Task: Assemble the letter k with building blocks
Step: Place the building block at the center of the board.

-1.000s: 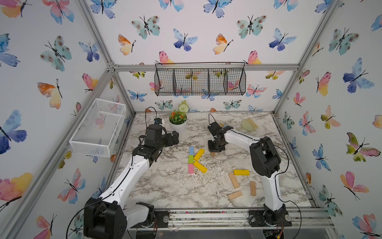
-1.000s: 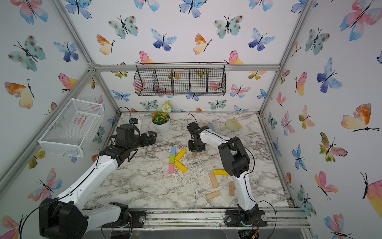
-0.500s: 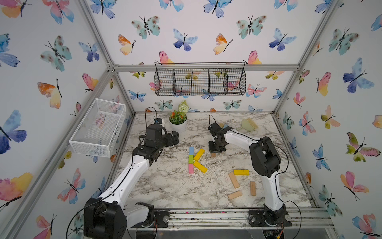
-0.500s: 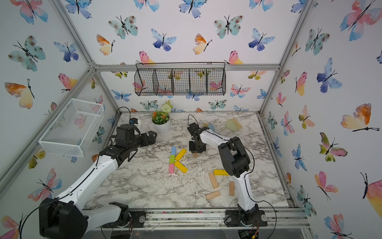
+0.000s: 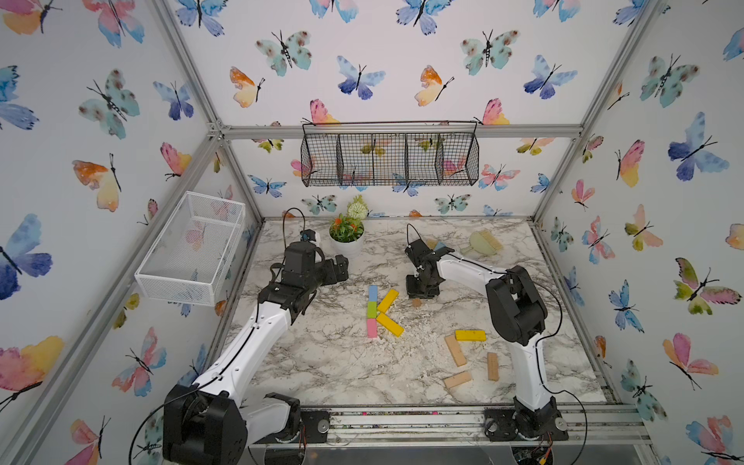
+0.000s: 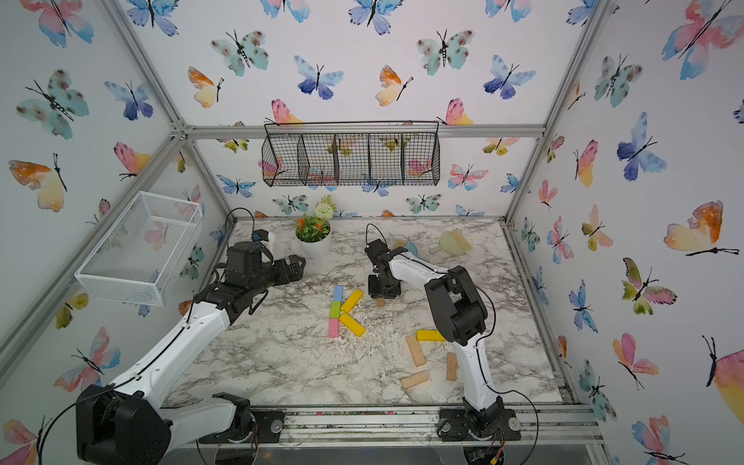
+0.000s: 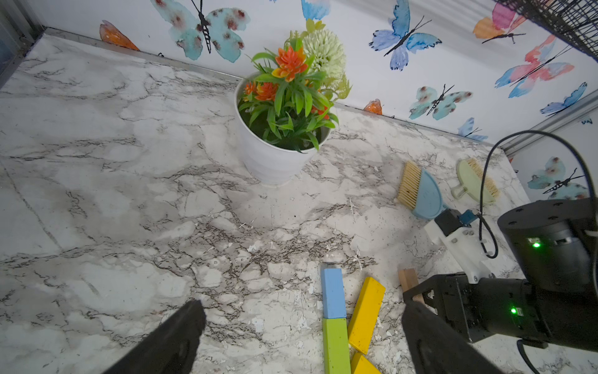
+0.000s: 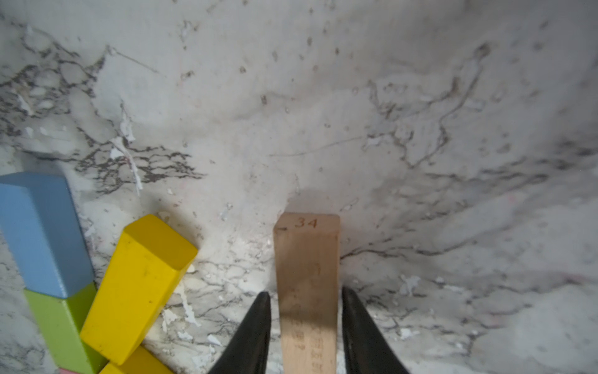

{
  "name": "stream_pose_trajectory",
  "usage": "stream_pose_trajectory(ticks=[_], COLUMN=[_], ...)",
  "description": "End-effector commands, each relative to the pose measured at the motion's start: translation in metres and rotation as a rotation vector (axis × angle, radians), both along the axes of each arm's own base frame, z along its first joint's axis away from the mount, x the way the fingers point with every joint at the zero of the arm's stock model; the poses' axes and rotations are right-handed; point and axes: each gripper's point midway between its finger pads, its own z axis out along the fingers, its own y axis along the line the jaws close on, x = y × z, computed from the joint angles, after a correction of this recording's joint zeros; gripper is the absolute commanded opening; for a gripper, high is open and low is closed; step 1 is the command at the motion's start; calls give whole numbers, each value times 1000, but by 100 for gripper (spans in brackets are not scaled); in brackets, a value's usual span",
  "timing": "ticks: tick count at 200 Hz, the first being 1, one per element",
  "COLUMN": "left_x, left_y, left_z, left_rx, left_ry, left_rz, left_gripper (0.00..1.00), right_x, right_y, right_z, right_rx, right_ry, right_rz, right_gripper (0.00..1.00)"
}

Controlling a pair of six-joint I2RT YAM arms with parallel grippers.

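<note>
Marble worktop (image 5: 322,362) already shows a K, with light blue block (image 5: 373,292), green block (image 5: 371,309) and pink block (image 5: 372,328) as stem and upper yellow bar (image 5: 387,300) and lower yellow bar (image 5: 389,324) branching, so little seems left; the right hand (image 8: 305,293) straddles a tan block (image 8: 307,259) beside the upper yellow bar, jaws narrowly apart, and the left hand (image 7: 302,306) hovers wide and empty.

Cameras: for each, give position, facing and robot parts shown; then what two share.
Top views: high in front, looking down at the table; left arm, right arm show.
Left wrist: faces the flower pot; left gripper fingertips show.
Right wrist: looks down at the tan block between right gripper fingertips.
Shared by wrists: the blue block.
</note>
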Motion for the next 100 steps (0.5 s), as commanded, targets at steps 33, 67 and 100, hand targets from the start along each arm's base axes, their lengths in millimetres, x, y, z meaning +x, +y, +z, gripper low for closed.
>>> stream_pose_trajectory(ticks=[33, 67, 100], left_x=[2, 2, 1], left_y=[0, 0, 1], left_z=[8, 8, 8], left_rx=[-2, -2, -1], left_ry=[-16, -16, -17], left_rz=[6, 5, 8], left_gripper=[98, 98, 98], right_x=[-10, -9, -7], right_y=[-5, -4, -6], right_z=[-8, -7, -7], right_rx=[-21, -14, -24], right_ry=[37, 31, 26], right_rz=[-2, -5, -21], right_gripper=[46, 48, 45])
